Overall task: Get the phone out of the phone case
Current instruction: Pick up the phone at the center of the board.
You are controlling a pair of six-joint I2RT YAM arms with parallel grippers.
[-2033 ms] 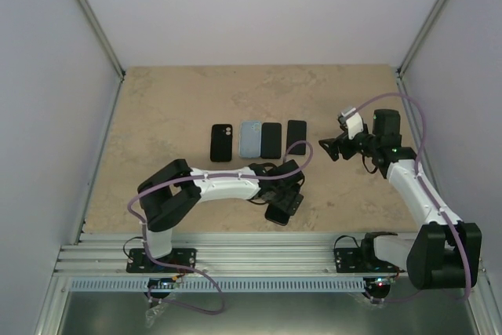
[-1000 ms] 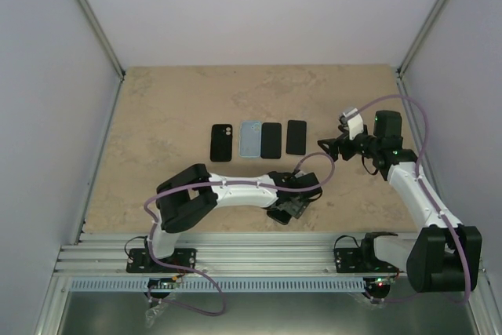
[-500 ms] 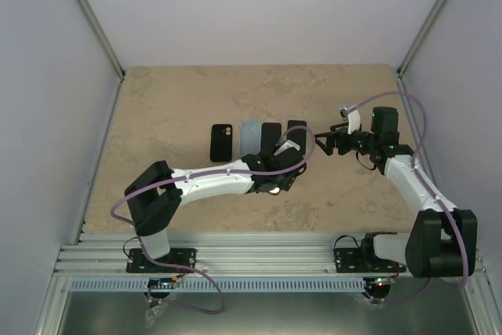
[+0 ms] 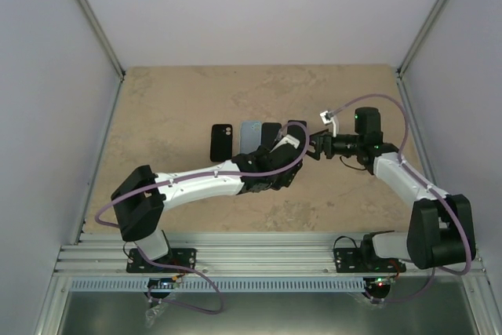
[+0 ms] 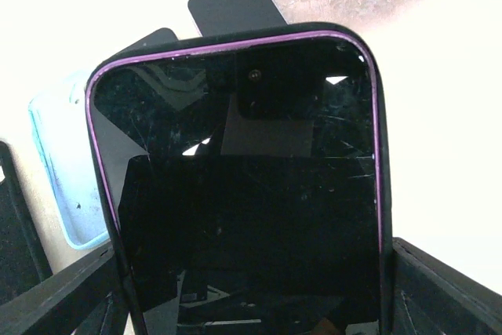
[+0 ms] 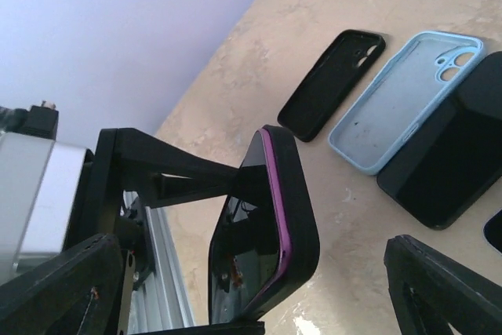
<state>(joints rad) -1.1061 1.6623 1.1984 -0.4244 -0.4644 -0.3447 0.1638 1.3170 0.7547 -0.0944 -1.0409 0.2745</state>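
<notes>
Your left gripper (image 4: 284, 164) has carried the dark glass phone (image 5: 235, 194), purple-rimmed and seated in its black rubbery phone case (image 6: 302, 217), up from the near edge of the sandy stone-look table (image 4: 172, 100) to its middle. Your right gripper (image 4: 315, 147) has swung in to meet it.

The left gripper is clamped on the case's lower sides, holding it tilted in the air. The right gripper is spread wide, flanking the phone's upper end without touching. I judge the two-arm pull is set up, but the phone is not yet out.

Count:
- One cased phone, held.
- One empty black case (image 6: 333, 84), on the table.
- One empty light-blue case (image 6: 404, 100).
- Two flat black slabs: the first slab (image 6: 455, 147) beside the blue case, the second slab (image 5: 234, 1) just beyond.
</notes>
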